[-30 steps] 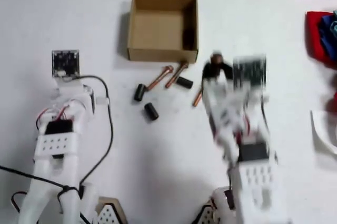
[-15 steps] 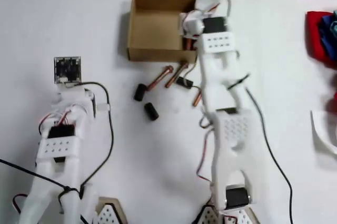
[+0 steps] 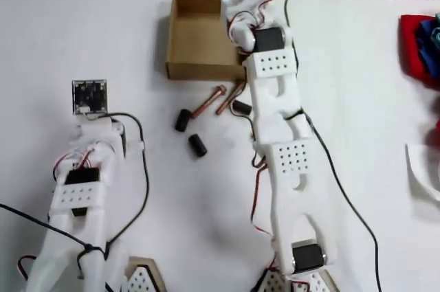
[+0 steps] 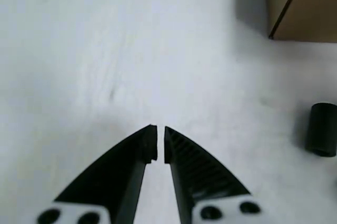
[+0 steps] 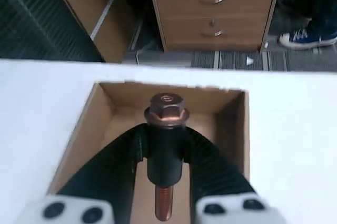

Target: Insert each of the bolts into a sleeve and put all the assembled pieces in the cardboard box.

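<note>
1. Right jaws are clamped on a sleeve (image 5: pixel 164 150) with a bolt (image 5: pixel 167 112) through it, sitting over the open cardboard box (image 3: pixel 206 71), upper middle of the high view.
2. The bolt's long axis runs upright across the jaws, head up. I'd guess letting go drops it in.
3. Left jaws are pretty much together and empty, over the tabletop (image 3: pixel 103 24) at left centre, well apart from the box.

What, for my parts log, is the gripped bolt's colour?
The bolt is copper-coloured, clearest in the right wrist view.
</note>
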Available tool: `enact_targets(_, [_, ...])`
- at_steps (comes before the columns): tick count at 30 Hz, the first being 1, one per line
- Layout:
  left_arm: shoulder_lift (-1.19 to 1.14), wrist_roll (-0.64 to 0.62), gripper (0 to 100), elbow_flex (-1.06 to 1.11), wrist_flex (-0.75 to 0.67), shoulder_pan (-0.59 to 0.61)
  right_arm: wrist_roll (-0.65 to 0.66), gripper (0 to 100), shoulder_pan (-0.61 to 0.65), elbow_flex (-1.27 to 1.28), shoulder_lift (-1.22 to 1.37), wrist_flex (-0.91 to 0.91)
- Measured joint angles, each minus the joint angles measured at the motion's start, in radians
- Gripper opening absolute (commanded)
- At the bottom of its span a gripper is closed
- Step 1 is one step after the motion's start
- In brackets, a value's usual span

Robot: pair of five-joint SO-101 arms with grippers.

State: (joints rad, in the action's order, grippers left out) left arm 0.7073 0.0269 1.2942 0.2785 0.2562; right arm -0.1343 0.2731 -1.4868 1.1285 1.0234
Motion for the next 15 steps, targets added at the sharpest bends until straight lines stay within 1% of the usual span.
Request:
enact_targets(6, [0.0, 0.0, 6, 0.0, 0.0, 0.0, 0.0, 2.0, 0.0, 0.091, 0.034, 0.0])
enact_targets(15, [0.0, 0.0, 6, 0.0, 0.0, 0.0, 0.008, 2.0, 0.0, 0.097, 0.143, -0.003])
